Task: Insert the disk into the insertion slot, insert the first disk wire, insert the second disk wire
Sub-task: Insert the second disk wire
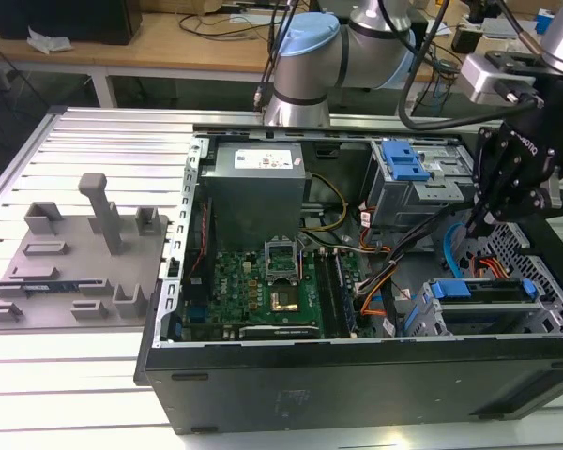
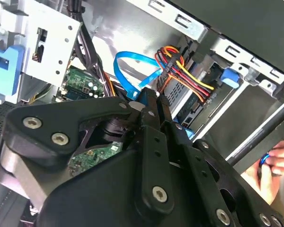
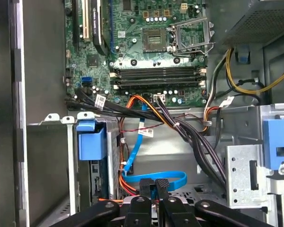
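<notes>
The disk (image 1: 479, 290) lies inside the insertion slot (image 1: 493, 319), the low grey cage at the case's front corner on the exterior view's right. Its blue carrier handle (image 3: 91, 142) faces outward. My gripper (image 1: 479, 223) hangs just above and behind that cage. It is shut on the connector of a flat blue disk wire (image 3: 154, 184), whose loop (image 2: 132, 66) curls away from the fingertips (image 2: 156, 106). A red, yellow and black wire bundle (image 2: 184, 75) runs toward the disk's end; whether it is plugged in I cannot tell.
The open computer case holds a motherboard (image 1: 263, 281), a grey power supply (image 1: 255, 187) and a taller cage with a blue latch (image 1: 405, 169). Black cable bundles (image 3: 189, 137) cross beside the slot. A grey fixture plate (image 1: 70, 262) lies outside. A person's hand (image 2: 274, 165) is nearby.
</notes>
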You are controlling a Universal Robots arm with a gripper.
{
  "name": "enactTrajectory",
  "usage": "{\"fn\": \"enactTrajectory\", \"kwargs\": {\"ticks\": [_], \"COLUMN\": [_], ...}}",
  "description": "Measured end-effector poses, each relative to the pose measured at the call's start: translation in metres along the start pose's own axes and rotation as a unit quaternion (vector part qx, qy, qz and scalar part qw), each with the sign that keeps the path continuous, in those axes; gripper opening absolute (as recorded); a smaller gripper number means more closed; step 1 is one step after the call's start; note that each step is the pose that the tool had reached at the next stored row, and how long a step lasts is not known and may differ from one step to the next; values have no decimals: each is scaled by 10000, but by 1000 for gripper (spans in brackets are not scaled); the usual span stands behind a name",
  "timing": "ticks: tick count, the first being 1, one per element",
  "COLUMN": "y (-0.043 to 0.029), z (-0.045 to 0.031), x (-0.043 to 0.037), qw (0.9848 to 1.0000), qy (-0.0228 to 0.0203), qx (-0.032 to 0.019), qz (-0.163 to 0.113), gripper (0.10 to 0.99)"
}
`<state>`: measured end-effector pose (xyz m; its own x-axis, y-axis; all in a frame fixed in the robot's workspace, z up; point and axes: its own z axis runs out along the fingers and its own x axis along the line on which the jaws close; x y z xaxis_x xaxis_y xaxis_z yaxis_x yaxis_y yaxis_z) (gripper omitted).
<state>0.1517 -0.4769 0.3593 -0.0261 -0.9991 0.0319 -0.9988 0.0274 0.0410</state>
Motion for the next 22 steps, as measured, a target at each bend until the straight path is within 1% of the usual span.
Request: {"fn": "enactTrajectory", "kwargs": {"ticks": [2,6,7,9,10,13,14,15,17,19,21,22], "y": [3,3,2,4,4,4,3,2,2,2,0,-1], "z": [1,0,0,2,4,4,4,7,8,13,16,18], "x": [2,6,9,33,76,79,105,155,218,356,428,453], "qw": [10000,10000,10000,9998,9997,9997,9997,9997,9996,9994,9993,9992], "qy": [-3,-5,-24,-140,-194,-194,-197,-217,-240,-321,-354,-360], "qx": [9,10,10,9,8,8,8,8,8,7,6,6], "qz": [-32,-52,-75,-120,-127,-127,-130,-134,-138,-144,-149,-149], "gripper": [161,161,161,161,161,161,161,161,161,161,161,161]}}
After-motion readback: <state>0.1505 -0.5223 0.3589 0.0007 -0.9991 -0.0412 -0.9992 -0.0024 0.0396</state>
